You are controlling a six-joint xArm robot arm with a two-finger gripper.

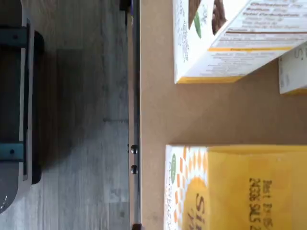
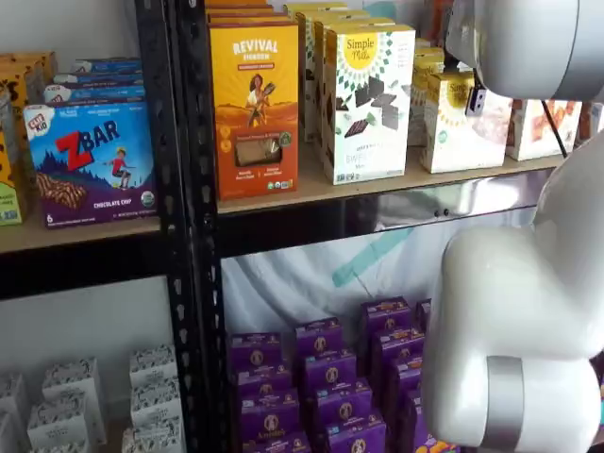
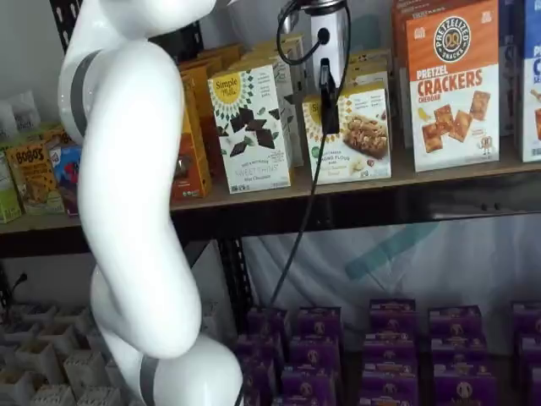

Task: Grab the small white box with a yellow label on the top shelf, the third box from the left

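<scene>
The small white box (image 3: 355, 135), with a round yellow logo and a baked-snack picture, stands on the top shelf (image 3: 254, 196) to the right of the taller white chocolate box (image 3: 250, 127). It also shows in a shelf view (image 2: 461, 121). My gripper (image 3: 326, 95) hangs from above right in front of the small box's left edge. Only a black finger shows, side-on, with a cable beside it, so I cannot tell its state. In the wrist view the small box's yellow top (image 1: 254, 187) and the tan plank (image 1: 201, 115) show from above.
An orange pretzel cracker box (image 3: 452, 85) stands right of the small box. An orange Revival box (image 2: 255, 94) stands left of the chocolate box. Purple boxes (image 3: 389, 338) fill the shelf below. My white arm (image 3: 135, 211) stands in front of the rack.
</scene>
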